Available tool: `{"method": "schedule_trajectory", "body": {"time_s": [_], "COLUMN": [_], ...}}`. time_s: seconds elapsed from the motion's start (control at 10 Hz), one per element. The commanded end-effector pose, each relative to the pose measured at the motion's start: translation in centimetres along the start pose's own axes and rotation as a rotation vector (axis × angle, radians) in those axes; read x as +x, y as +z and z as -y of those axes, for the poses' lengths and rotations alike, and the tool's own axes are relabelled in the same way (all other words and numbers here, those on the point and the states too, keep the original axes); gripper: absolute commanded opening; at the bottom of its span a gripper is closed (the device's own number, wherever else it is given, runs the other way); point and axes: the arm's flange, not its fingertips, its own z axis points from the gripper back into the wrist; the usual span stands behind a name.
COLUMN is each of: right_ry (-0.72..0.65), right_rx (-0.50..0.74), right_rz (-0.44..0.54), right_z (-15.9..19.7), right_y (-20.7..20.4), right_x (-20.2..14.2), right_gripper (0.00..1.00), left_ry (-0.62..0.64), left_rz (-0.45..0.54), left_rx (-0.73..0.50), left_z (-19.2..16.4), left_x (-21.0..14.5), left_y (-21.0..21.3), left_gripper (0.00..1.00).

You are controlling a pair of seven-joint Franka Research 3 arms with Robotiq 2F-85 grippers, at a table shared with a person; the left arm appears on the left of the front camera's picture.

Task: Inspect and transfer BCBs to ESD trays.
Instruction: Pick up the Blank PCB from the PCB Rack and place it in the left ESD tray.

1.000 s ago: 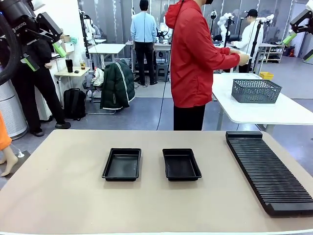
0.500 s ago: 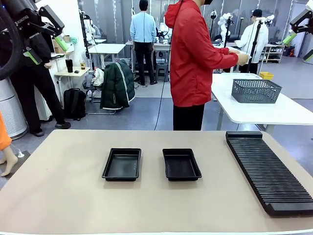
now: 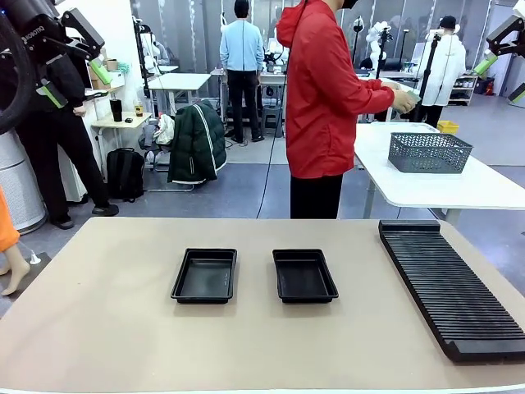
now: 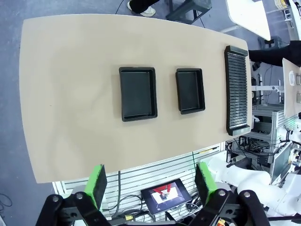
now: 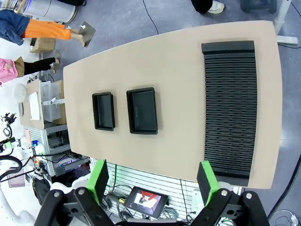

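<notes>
An open robotics lab: grey floor [image 3: 238, 193], white benches [image 3: 443, 185] at eleven and two o'clock, people [image 3: 241, 49] working at twelve o'clock.

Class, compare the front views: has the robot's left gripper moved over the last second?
Yes. The left gripper has risen slightly, farther above the black cup behind it.

The front view sits high above the near edge of the desk [image 3: 98, 328], facing across to the far side, fairly close. Both wrist views hang high overhead, looking almost straight down, perhaps tilted slightly nearward, and take in the whole desk. All three share the two black trays [image 3: 205, 275] and the ribbed rack [image 3: 447, 287].
</notes>
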Motion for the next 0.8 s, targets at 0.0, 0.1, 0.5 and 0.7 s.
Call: {"method": "schedule_trajectory", "body": {"time_s": [0.0,0.1,0.5,0.7], "right_ry": [-0.002,-0.002,-0.002,-0.002], "right_rx": [0.002,0.002,0.002,0.002], "right_rz": [0.001,0.001,0.001,0.001], "right_z": [0.08,0.08,0.08,0.08], "right_y": [-0.11,-0.11,-0.11,-0.11], "right_x": [-0.01,-0.01,-0.01,-0.01], "right_gripper": [1.00,1.00,1.00,1.00], "left_ry": [0.007,0.015,0.006,0.006], "left_rz": [0.004,0.002,-0.004,-0.004], "left_rx": [-0.028,-0.026,-0.003,-0.003], "left_z": [-0.61,-0.53,-0.21,-0.21], "left_x": [-0.55,-0.69,-0.07,-0.07], "left_y": [-0.42,-0.36,-0.18,-0.18], "left_gripper": [1.00,1.00,1.00,1.00]}}
